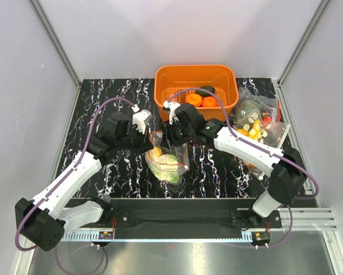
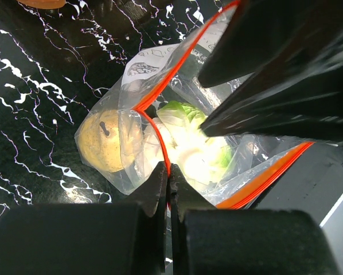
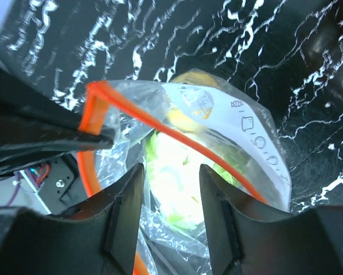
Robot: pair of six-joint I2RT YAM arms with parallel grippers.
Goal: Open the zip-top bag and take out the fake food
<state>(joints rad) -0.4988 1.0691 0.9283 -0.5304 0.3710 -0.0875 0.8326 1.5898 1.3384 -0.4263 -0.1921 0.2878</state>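
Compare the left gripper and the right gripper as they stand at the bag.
The left gripper is shut, pinching the red-orange zip strip; the right gripper stands open, gripping nothing. The left gripper holds one side of the zip-top bag; the right gripper aims at its open mouth, the cauliflower showing between its fingers. Both are black and at the bag's mouth.

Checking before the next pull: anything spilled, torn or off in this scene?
Nothing stands out. The zip-top bag is held open, left gripper pinching its zip strip, right gripper open over the mouth. Cauliflower and a yellow fruit sit inside; no tear or spill visible.
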